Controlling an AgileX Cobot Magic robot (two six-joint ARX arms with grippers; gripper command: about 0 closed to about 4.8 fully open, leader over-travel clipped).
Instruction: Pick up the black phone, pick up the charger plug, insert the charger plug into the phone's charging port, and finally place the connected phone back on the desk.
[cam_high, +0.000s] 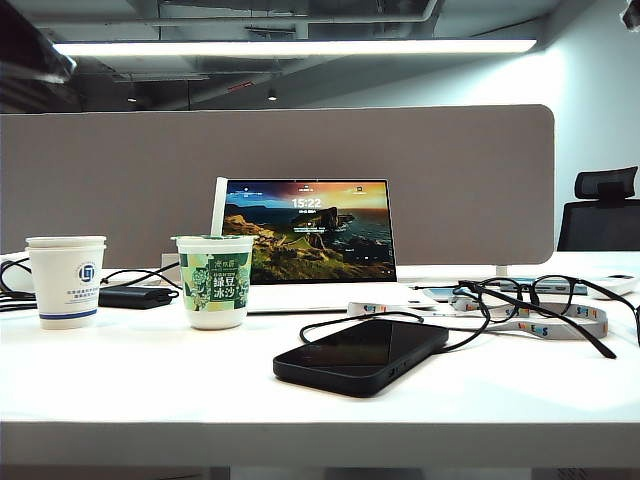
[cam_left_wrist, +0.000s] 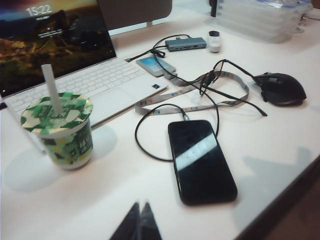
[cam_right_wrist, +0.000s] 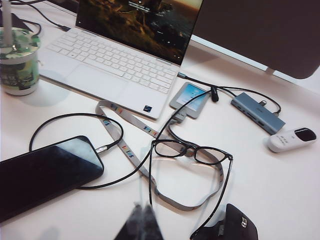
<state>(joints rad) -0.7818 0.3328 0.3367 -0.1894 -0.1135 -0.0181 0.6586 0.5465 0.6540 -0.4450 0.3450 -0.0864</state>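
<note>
Your flat glossy black phone (cam_left_wrist: 201, 161) lies at centre-right of the left wrist frame on the white tabletop (cam_left_wrist: 125, 200), with the thin black cable's charger plug (cam_left_wrist: 186, 116) seated at its port. That looks finished. The left claw (cam_left_wrist: 139, 220) and right claw (cam_right_wrist: 141, 222) are pinched shut and empty.

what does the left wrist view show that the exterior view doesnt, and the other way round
Only the left wrist view shows the black mouse, the grey hub and the laptop's keyboard. Only the exterior view shows the white paper cup and the office chair. Both show the shut left gripper, the black phone lying flat with the charger plug at its end, the green drink cup, the laptop and the lanyard. The right gripper appears only at the edge of the exterior view.
</note>
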